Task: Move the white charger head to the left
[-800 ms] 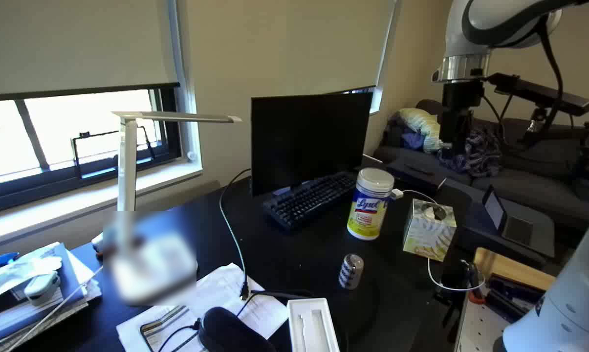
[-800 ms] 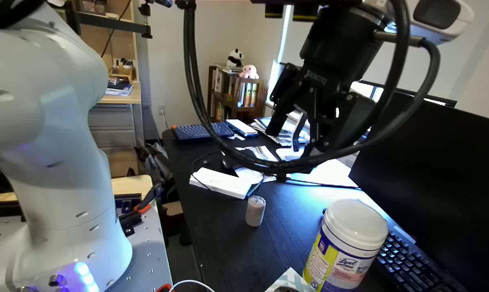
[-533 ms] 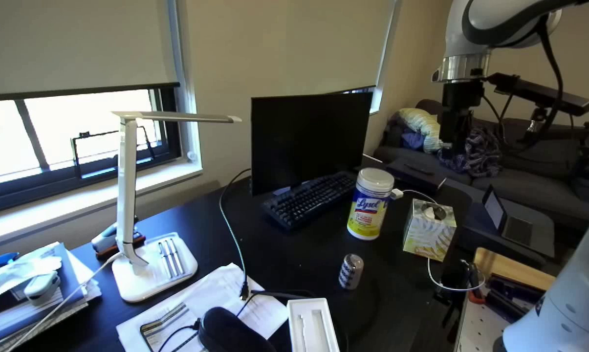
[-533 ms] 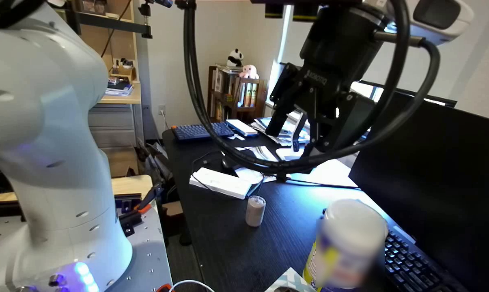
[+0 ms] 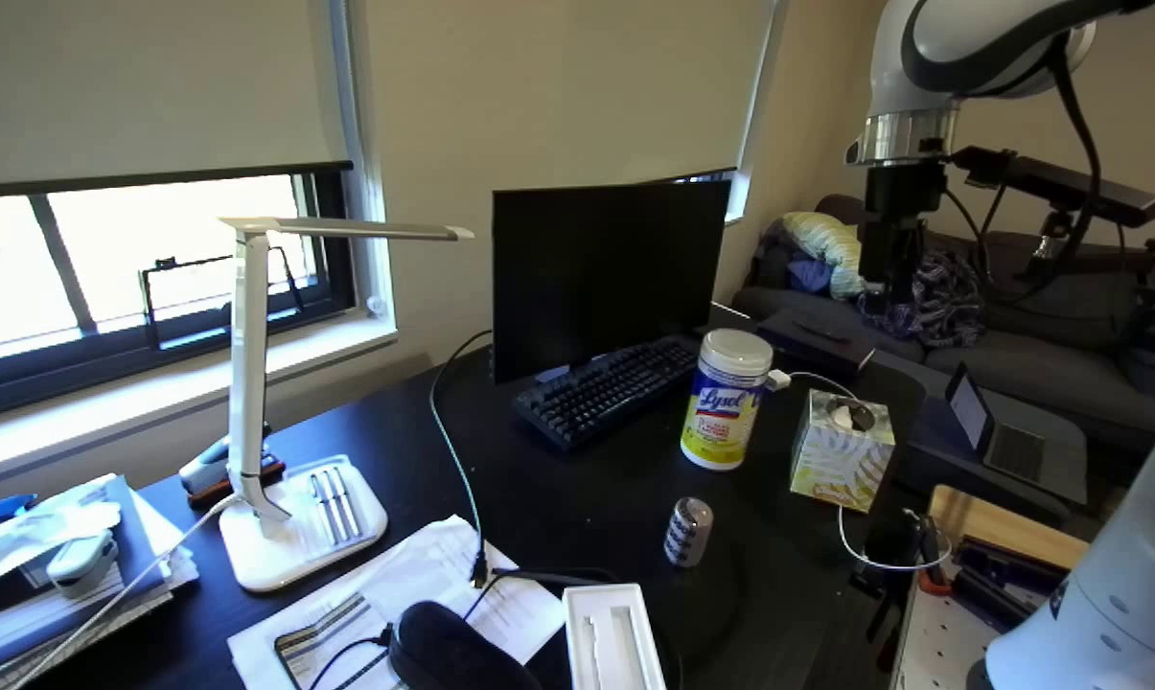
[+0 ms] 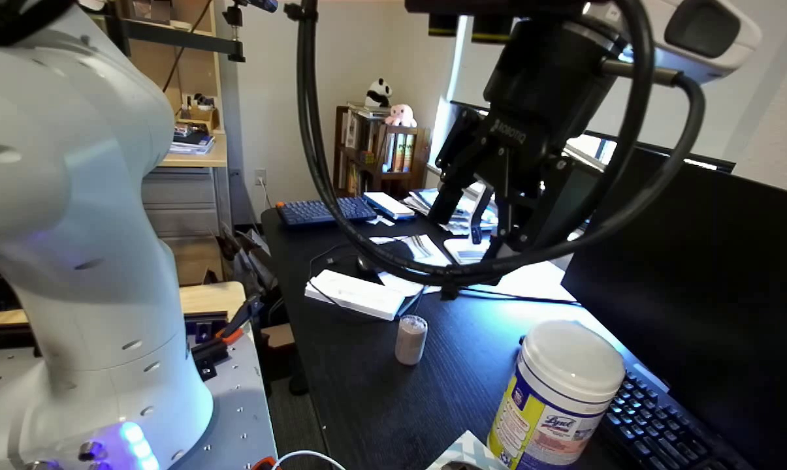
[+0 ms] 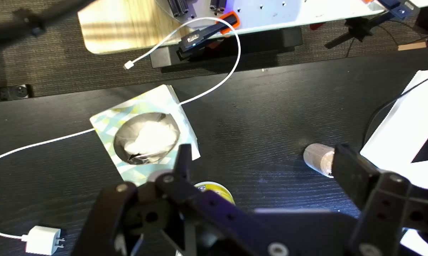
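Black two-fingered claw (image 7: 263, 156), spread wide and gripping nothing, above the dark wood-grained tabletop (image 7: 256, 117); the boxy white two-pronged charger head (image 7: 42, 240) well apart from it.

In the wrist view the charger head lies on the tabletop at the lower left. Its thin white cable (image 7: 239, 48) runs to the pastel-patterned cardboard tissue box (image 5: 838, 460), passes out of sight, and comes out on the other side to loop beyond the tabletop's edge. In an exterior view the charger head shows just past the edge of the white cylindrical canister with a blue and yellow label (image 5: 724, 412). A small pinkish-grey banded cylinder (image 5: 689, 533) stands upright between the canister and a shallow white rectangular box (image 5: 615, 637).
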